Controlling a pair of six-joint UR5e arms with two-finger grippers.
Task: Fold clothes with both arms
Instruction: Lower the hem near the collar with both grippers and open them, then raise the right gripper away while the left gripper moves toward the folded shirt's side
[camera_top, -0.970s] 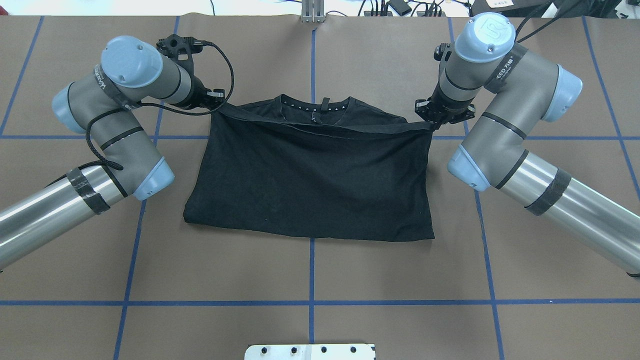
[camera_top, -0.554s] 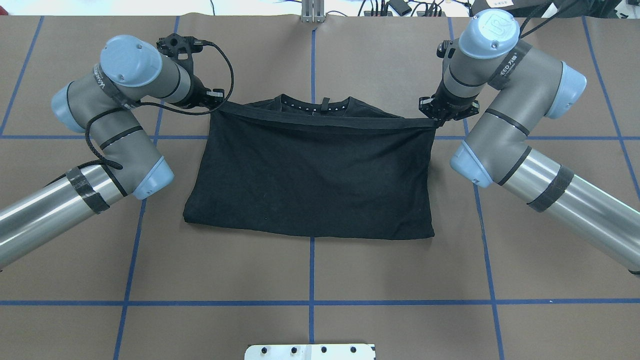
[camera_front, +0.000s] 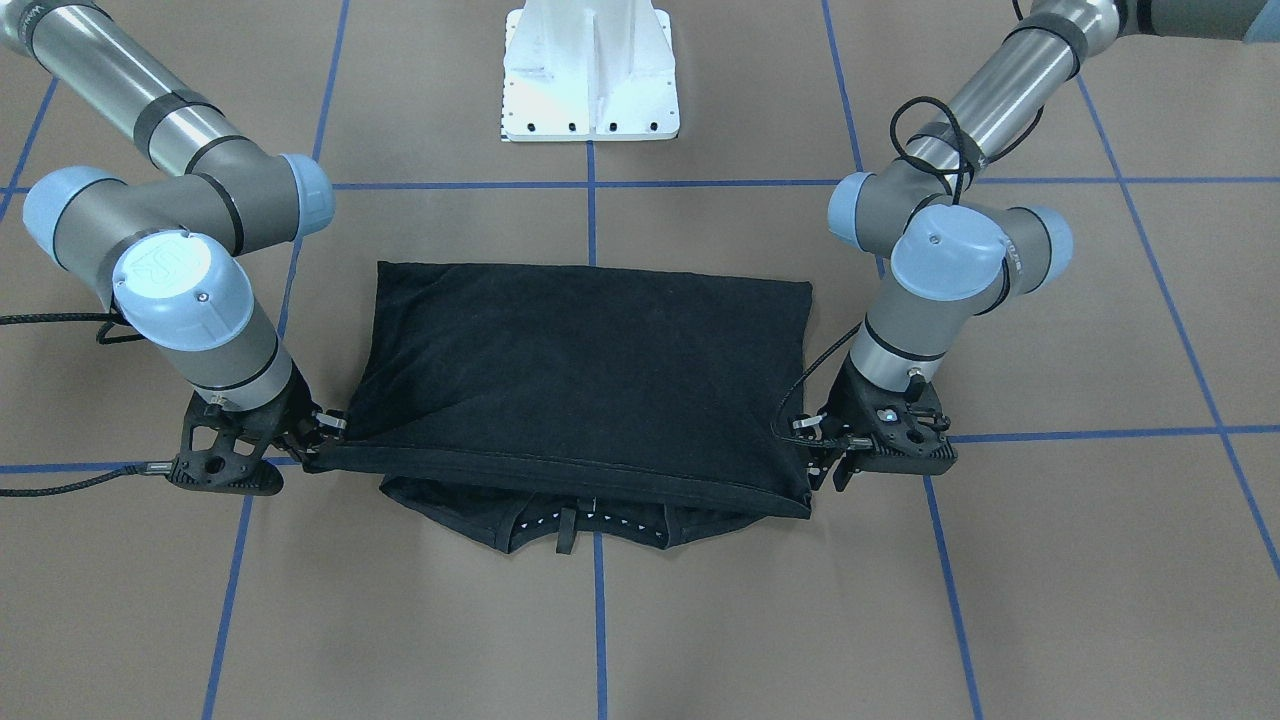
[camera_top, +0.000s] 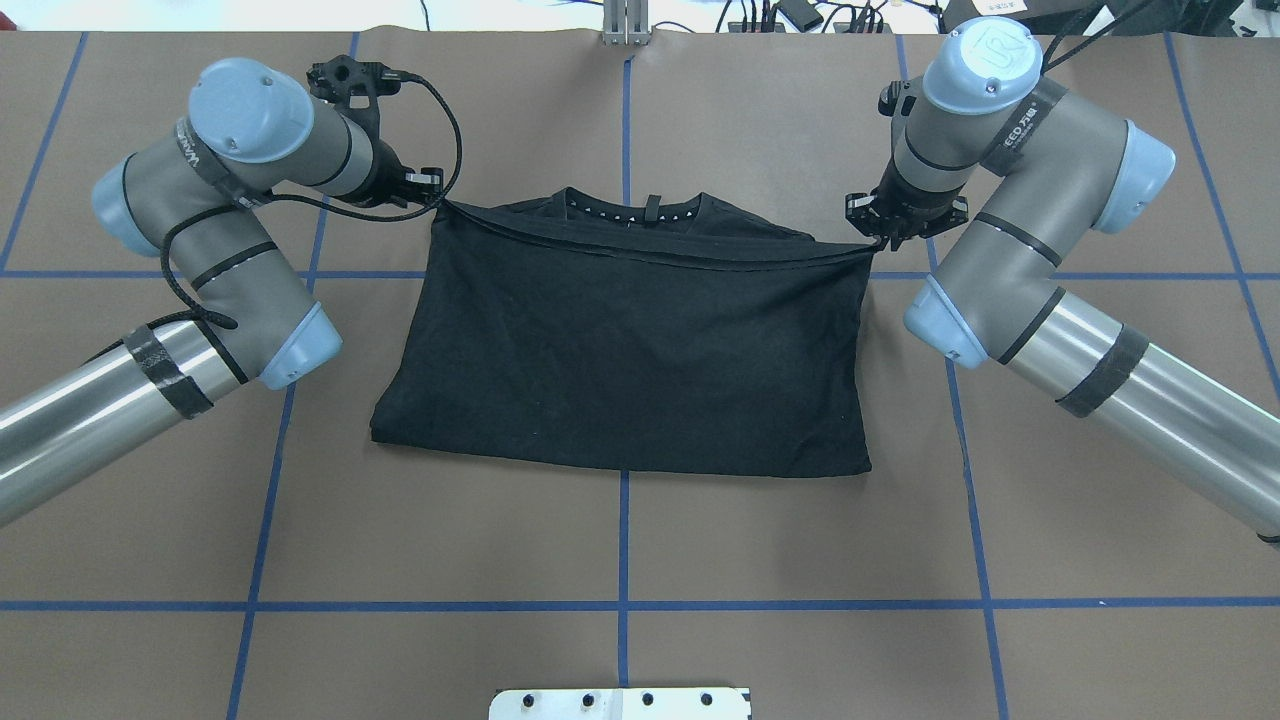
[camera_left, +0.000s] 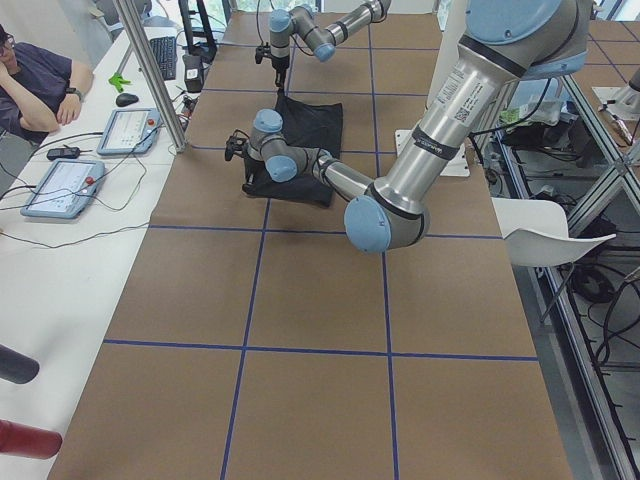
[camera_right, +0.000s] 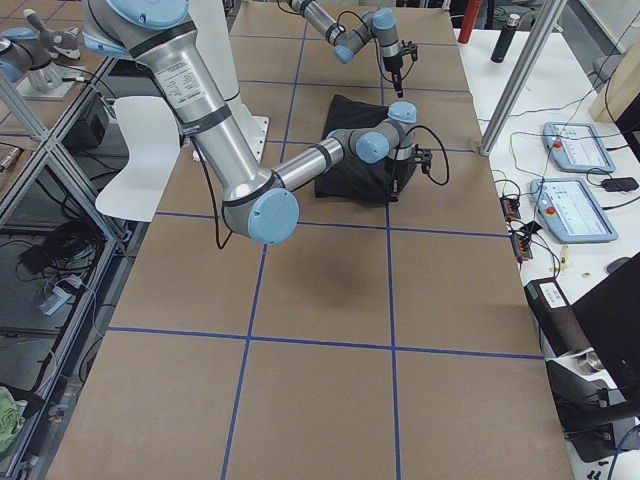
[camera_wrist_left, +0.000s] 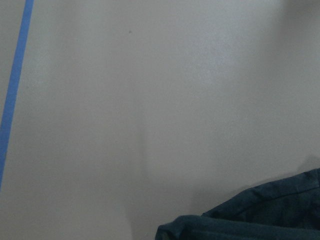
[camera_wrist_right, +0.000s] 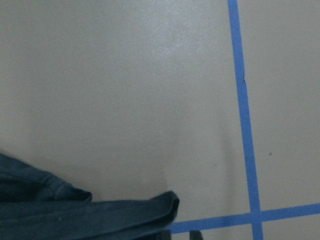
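Okay, front camera first: the black shirt (camera_front: 580, 360) lies doubled over on the brown table (camera_front: 700, 620), out in front of the white base (camera_front: 590, 70). My left gripper (camera_front: 812, 468), on this view's right, is opening at one corner of the top layer's hem. The right gripper (camera_front: 318, 438) is just starting to open at the other corner. The hem runs as a tight line between them and looks slightly raised off the layer below. The collar (camera_front: 590, 522), with its small white triangles, pokes out past that hem and lies flat on the table. Overhead now: same two grippers opening. The left arm (camera_top: 230, 260) comes in from the left and the right arm (camera_top: 1030, 270) from the right, with both wrists at the shirt's far edge. The folded near edge lies across the middle blue tape line (camera_top: 623, 540). Left side camera: the shirt is a small dark patch far down the table between the arms. A person (camera_left: 30, 80) sits at the bench alongside, and I can't read the fingers from here. Right side camera: the near arm bends down to the shirt's corner, with no more detail than that. Left wrist camera: bare table, a tape strip at the left, and dark cloth in the bottom right corner. Right wrist camera: a cloth edge at the bottom left and a tape crossing at the bottom right.
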